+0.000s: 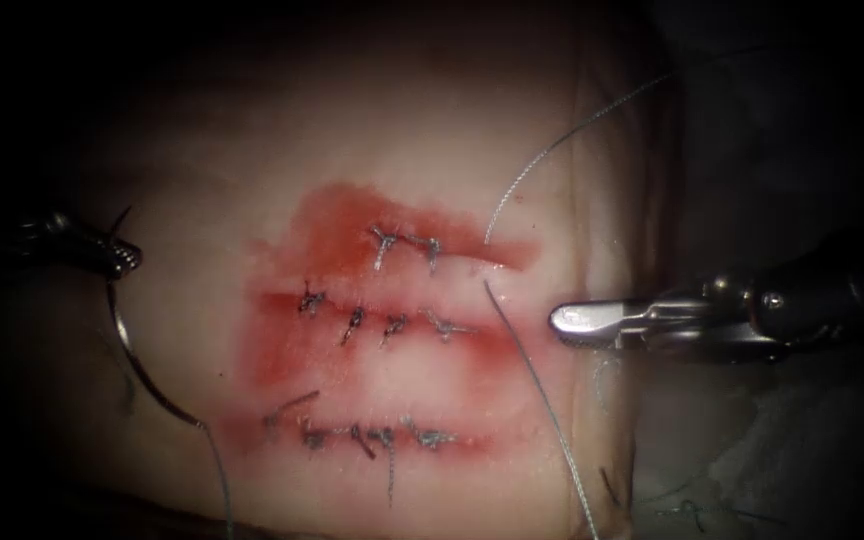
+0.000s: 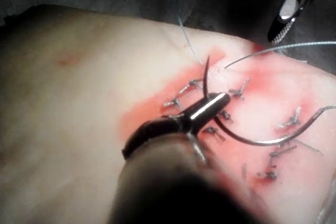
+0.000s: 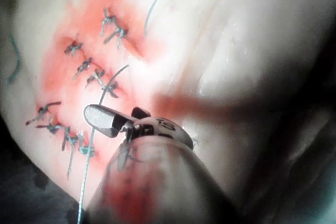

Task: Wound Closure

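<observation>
A: Left wrist view, near first: left end effector point(image 2: 209, 106) clamped on the curved needle point(image 2: 247, 139) near its point end; needle clear of the tissue point(image 2: 79, 103).

B: Keep that grip firm. Endoscope view adds: needle left of the stitched cuts point(image 1: 382, 325), thread point(image 1: 542, 390) slack, right end effector point(image 1: 592, 325) empty, jaws well open.

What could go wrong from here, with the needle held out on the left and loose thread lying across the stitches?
1. The left tool grips the needle near its point end, clear of the tissue; most of the curve hangs free, so it may swivel in the jaws.
2. The thread lies slack across the right ends of the cuts, close to the right tool, which holds nothing; it could snag there or on the knots.
</observation>
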Robot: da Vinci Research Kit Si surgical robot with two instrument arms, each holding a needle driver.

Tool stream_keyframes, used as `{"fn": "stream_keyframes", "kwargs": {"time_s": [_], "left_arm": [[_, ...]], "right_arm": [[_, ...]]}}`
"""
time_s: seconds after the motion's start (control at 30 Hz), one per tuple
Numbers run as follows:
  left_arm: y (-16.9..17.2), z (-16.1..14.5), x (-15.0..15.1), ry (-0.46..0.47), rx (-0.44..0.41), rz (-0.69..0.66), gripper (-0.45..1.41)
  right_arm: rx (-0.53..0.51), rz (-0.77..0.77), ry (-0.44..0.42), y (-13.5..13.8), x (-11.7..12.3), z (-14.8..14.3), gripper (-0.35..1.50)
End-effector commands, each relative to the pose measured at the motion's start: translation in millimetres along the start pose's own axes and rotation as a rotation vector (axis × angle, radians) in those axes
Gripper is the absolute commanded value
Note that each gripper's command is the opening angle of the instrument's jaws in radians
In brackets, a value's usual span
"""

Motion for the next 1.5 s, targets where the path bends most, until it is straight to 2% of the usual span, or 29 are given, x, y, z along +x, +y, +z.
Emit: {"fn": "stream_keyframes", "kwargs": {"time_s": [0.03, 0.27, 0.4, 0.57, 0.7, 0.8, 0.83, 0.87, 0.9, 0.93, 1.07, 1.23, 1.33, 1.5], "left_arm": [[0.8, 0.5, -0.2, -0.002, 0.005, -0.002, -0.45], [1.6, 1.4, 1.2, 0.017, 0.019, -0.009, -0.45], [1.7, 1.7, 1.3, 0.022, 0.024, -0.015, -0.45], [1.7, 1.7, 1.3, 0.026, 0.029, -0.021, -0.45], [1.7, 1.8, 1.4, 0.029, 0.032, -0.021, -0.45], [1.7, 1.8, 1.4, 0.032, 0.035, -0.028, -0.45], [1.7, 1.8, 1.5, 0.033, 0.037, -0.027, -0.45], [1.7, 1.9, 1.6, 0.036, 0.039, -0.033, -0.45], [1.8, 1.9, 1.6, 0.037, 0.04, -0.032, -0.45], [1.8, 2.0, 1.8, 0.039, 0.042, -0.038, -0.45], [1.7, 2.0, 1.8, 0.043, 0.047, -0.039, -0.45], [1.6, 1.9, 1.8, 0.046, 0.05, -0.039, -0.45], [1.7, 1.9, 1.8, 0.068, 0.035, -0.038, -0.45], [1.8, 2.1, 1.8, 0.067, 0.034, -0.037, -0.45]], "right_arm": [[-0.004, 0.007, 0.018, -0.3, -0.8, 1.5, 0.84], [0.002, 0.04, 0.056, -1.4, -2.0, 3.1, 0.84], [0.006, 0.044, 0.103, -2.2, -1.6, 3.9, 0.84], [0.012, 0.039, 0.135, -1.7, -1.1, 5.4, 0.81], [0.012, 0.031, 0.127, -1.7, -1.1, 6.5, 0.81], [0.016, 0.026, 0.126, -2.1, -1.0, 6.8, 0.69], [0.016, 0.025, 0.126, -2.3, -1.0, 6.9, 0.54], [0.016, 0.023, 0.123, -2.5, -1.0, 7.0, 0.21], [0.016, 0.022, 0.124, -2.5, -1.1, 6.8, -0.01], [0.013, 0.021, 0.129, -2.7, -1.1, 6.3, -0.35], [0.083, -0.004, 0.163, -3.4, -0.7, 3.6, -0.35], [0.157, -0.05, 0.211, -5.9, -0.2, -2.3, -0.35], [0.212, -0.081, 0.214, -8.1, -0.5, -6.7, -0.35], [0.262, -0.122, 0.198, -10.5, -1.6, -15.9, -0.35]]}}
